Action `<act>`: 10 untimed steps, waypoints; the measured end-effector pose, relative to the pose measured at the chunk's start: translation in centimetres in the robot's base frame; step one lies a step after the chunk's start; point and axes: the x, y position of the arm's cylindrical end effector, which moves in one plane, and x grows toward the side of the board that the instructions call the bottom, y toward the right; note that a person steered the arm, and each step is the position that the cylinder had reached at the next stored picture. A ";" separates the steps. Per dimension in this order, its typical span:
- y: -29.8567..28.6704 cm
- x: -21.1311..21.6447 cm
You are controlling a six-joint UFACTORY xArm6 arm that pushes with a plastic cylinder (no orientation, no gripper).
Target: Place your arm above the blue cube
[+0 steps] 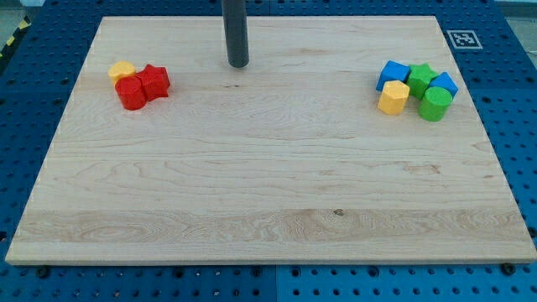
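Note:
My tip [238,64] is at the view's top, left of centre, on bare wood and touching no block. At the view's right is a cluster: a blue triangular block at its right end, a blue block [391,73] at its left end, a green star [421,76] between them, a yellow block [393,98] and a green cylinder [435,104] in front. The cluster lies far to the right of my tip. At the view's left a yellow block [122,70], a red cylinder [131,92] and a red star [154,81] sit together.
The wooden board [268,210] lies on a blue perforated table. A fiducial marker [463,39] sits just off the board's top right corner.

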 end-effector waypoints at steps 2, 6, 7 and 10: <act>0.0 0.8; 10.4 -1.3; 13.0 -1.3; 11.1 5.1</act>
